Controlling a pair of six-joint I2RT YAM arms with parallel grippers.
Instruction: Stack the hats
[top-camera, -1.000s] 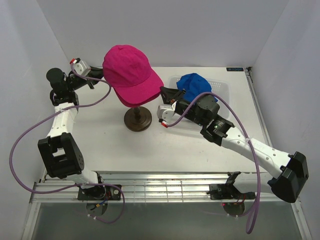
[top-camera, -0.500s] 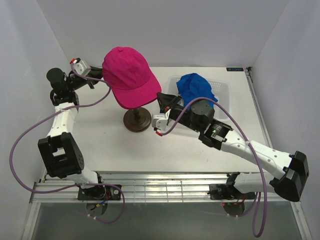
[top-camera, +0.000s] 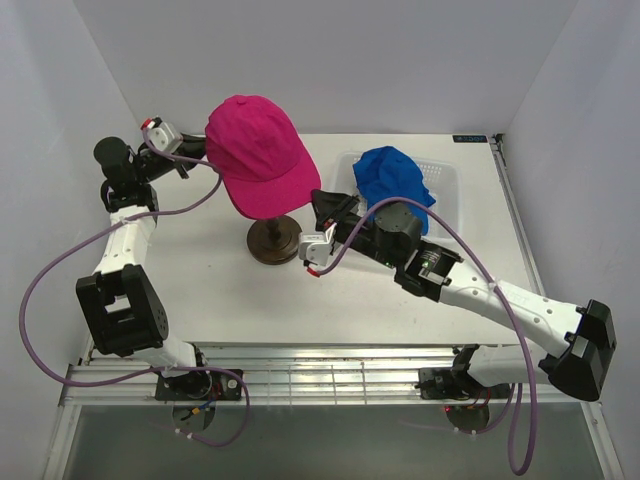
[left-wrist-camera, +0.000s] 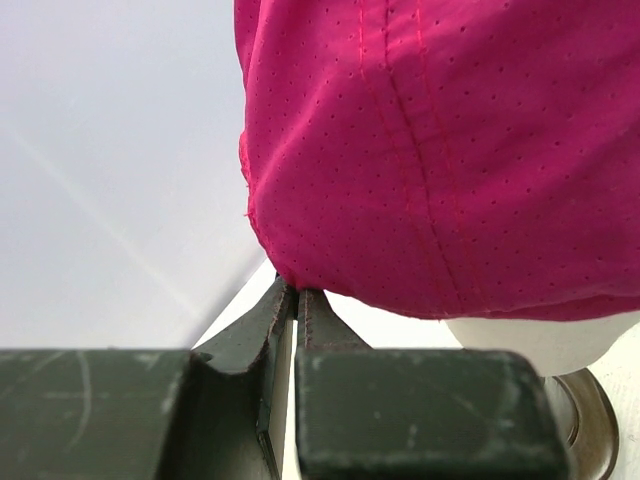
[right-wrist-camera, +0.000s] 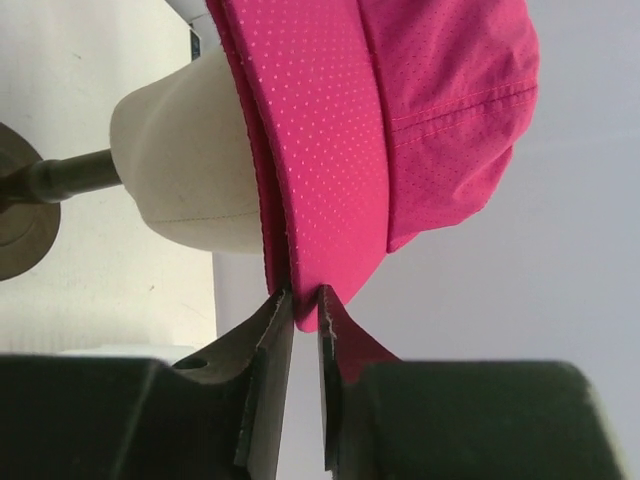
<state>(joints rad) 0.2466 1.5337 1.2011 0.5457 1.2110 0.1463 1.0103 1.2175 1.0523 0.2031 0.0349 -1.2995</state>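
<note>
A magenta-pink hat (top-camera: 255, 145) sits on the cream mannequin head (right-wrist-camera: 180, 150), brim pointing right. My left gripper (top-camera: 198, 160) is at the hat's back left and is shut on its lower rear edge, which the left wrist view shows pinched at the fingertips (left-wrist-camera: 297, 290). My right gripper (top-camera: 320, 198) is opening at the tip of the brim (right-wrist-camera: 306, 295). Two pink brim layers lie against each other there; the outer one is between the jaws. A bright blue hat (top-camera: 392, 175) lies crumpled in the white basket (top-camera: 447, 178) behind the right arm.
The head stands on a dark round stand (top-camera: 275, 240) mid-table. The right forearm runs from the near right corner to the brim, with its purple cable looping over the basket. White walls close in the left, back and right sides.
The right gripper has shifted left and a little toward me with the brim in it. The pink hat has settled slightly left on the head. The left arm has stayed put.
</note>
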